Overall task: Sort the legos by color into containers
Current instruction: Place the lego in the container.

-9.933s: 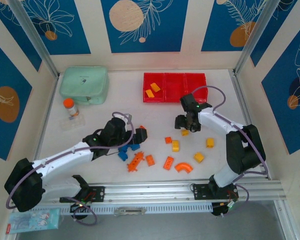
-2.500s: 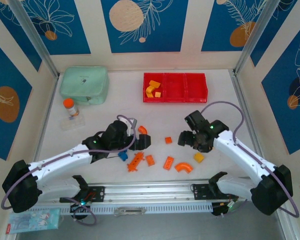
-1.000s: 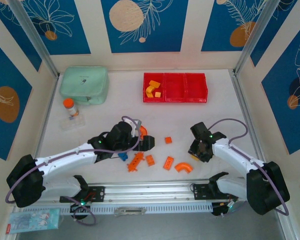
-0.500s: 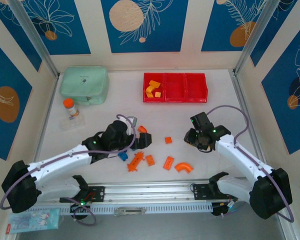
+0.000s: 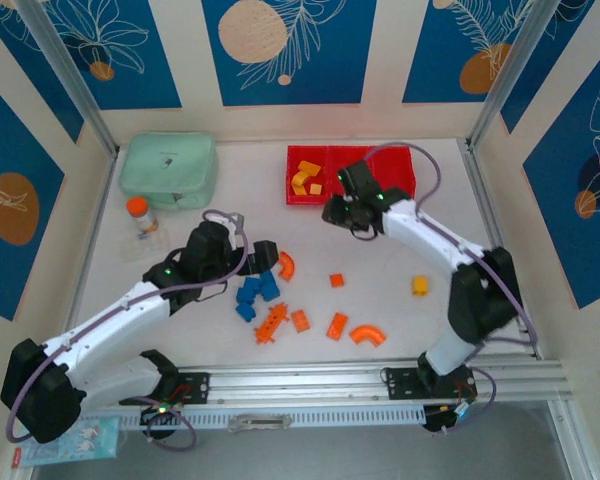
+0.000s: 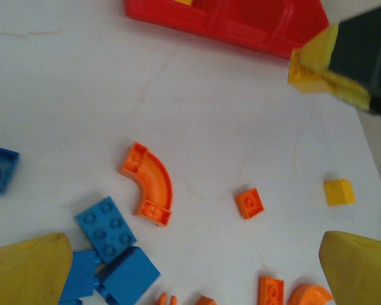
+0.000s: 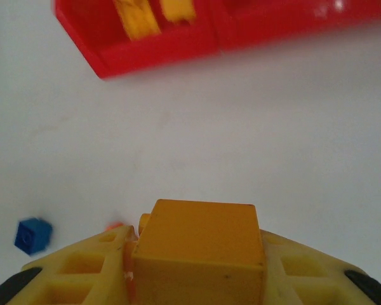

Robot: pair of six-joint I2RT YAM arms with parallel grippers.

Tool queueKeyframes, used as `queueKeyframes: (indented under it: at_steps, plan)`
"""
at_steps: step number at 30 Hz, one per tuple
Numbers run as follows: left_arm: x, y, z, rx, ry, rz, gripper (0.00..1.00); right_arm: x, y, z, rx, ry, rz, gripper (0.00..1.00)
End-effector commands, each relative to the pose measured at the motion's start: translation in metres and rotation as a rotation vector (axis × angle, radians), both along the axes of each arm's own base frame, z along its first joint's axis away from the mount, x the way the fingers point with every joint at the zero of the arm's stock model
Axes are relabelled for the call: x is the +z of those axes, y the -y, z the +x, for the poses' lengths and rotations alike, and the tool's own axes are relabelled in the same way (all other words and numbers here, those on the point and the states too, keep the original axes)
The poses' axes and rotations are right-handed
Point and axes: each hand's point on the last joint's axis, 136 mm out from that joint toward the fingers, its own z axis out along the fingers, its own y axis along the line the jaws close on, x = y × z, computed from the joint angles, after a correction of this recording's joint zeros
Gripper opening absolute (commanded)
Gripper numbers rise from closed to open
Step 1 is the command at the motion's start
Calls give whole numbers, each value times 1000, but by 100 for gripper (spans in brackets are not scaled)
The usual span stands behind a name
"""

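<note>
Two robot arms work over a white table [image 5: 450, 240] scattered with toy bricks, with a row of red bins [image 5: 392, 178] at the back.
The right gripper [image 5: 340, 212] hangs just in front of the bins, its fingers [image 7: 82, 260] closed partway on a yellow brick [image 7: 200, 244]. The left gripper [image 5: 265, 256] is spread wide with nothing between its fingers [image 6: 25, 270], above blue bricks [image 6: 108, 222] and an orange curved piece [image 6: 153, 184]. Yellow pieces [image 5: 304, 180] lie in the left bin. Other orange bricks [image 5: 337, 325] and a lone yellow cube [image 5: 420, 285] sit loose on the table.
</note>
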Motion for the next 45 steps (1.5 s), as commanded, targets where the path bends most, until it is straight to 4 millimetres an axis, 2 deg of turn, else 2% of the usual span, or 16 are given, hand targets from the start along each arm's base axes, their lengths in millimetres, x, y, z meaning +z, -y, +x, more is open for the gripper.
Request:
queueKeyframes:
  at_steps: [1,6,12,16,19,21,25,30,38,45]
  plan:
    - [14,-6,13,10,16,-4,99,5,-16,39,50,53,-31,23]
    - [12,-15,26,34,5,13,99,3,-42,95,114,110,-60,24]
    - [17,-17,35,29,2,44,99,-10,-53,154,129,118,-102,32]
    - [19,-18,38,24,0,57,99,-11,-56,174,126,122,-132,53]
    - [20,-16,37,18,-6,47,99,5,-56,173,123,134,-128,61]
    - [19,-14,37,16,-8,38,99,23,-55,167,129,159,-118,65]
    - [20,-14,34,18,-16,25,99,53,-49,141,145,201,-81,69]
    - [19,-3,26,-30,-31,-24,99,54,-20,92,110,174,-23,73]
    - [15,23,5,-100,-28,-37,99,27,52,11,-18,56,-29,78]
    - [8,59,-18,-172,-9,-25,99,-13,122,-54,-197,-84,31,81]
